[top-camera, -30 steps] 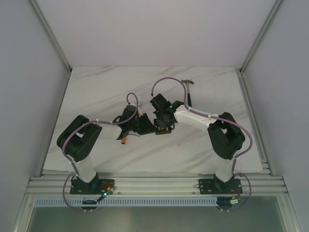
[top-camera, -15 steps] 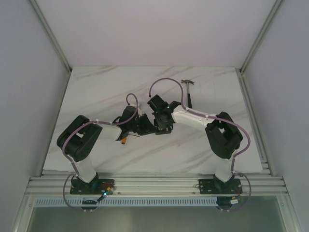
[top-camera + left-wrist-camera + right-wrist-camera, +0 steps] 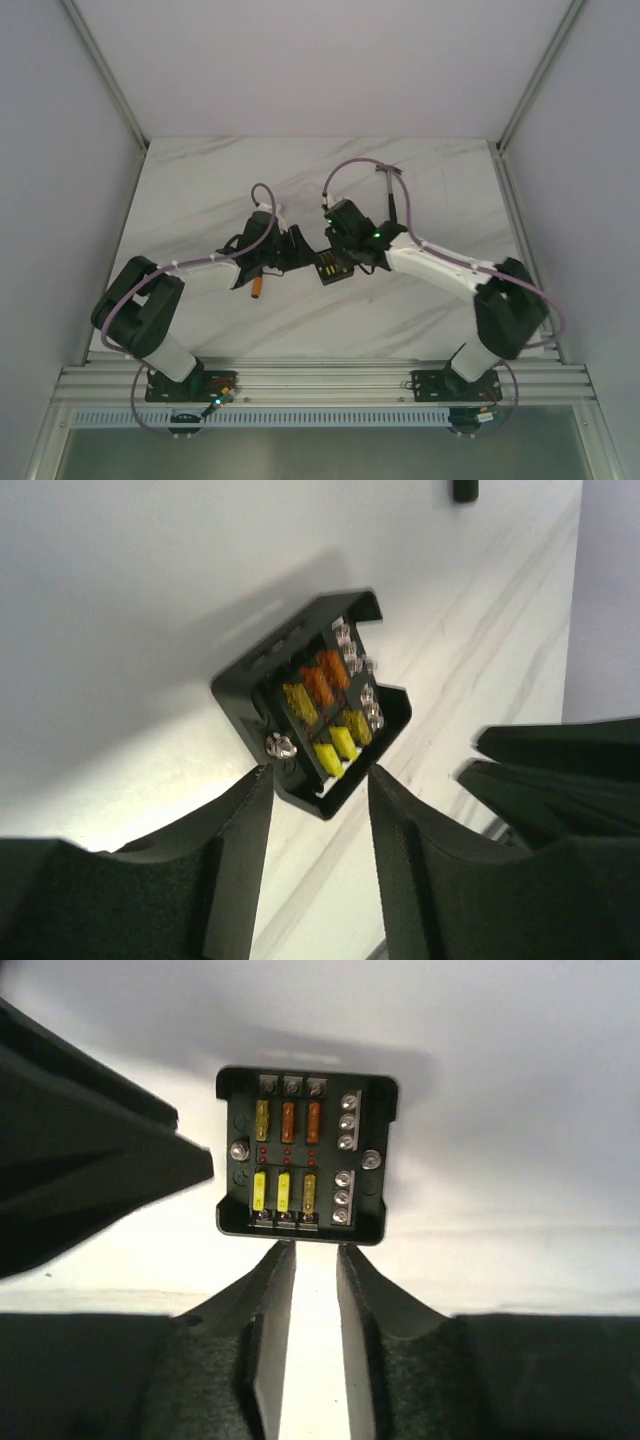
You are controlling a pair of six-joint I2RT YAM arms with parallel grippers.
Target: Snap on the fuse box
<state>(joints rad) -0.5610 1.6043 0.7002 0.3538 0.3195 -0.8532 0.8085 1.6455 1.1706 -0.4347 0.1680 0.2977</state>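
Black fuse box [image 3: 305, 1155] is tilted in the air just above the white marble counter [image 3: 200, 190], about mid-counter between the two grippers, with its yellow and orange fuses facing up. Left gripper [image 3: 318, 776] is open, its fingers [image 3: 240, 850] either side of one corner of the box without clamping it. Right gripper [image 3: 315, 1252] is narrowly parted just off the box's edge and holds nothing. Small orange piece [image 3: 258, 290] lies near the left gripper. Hammer [image 3: 386, 170] lies farther back.
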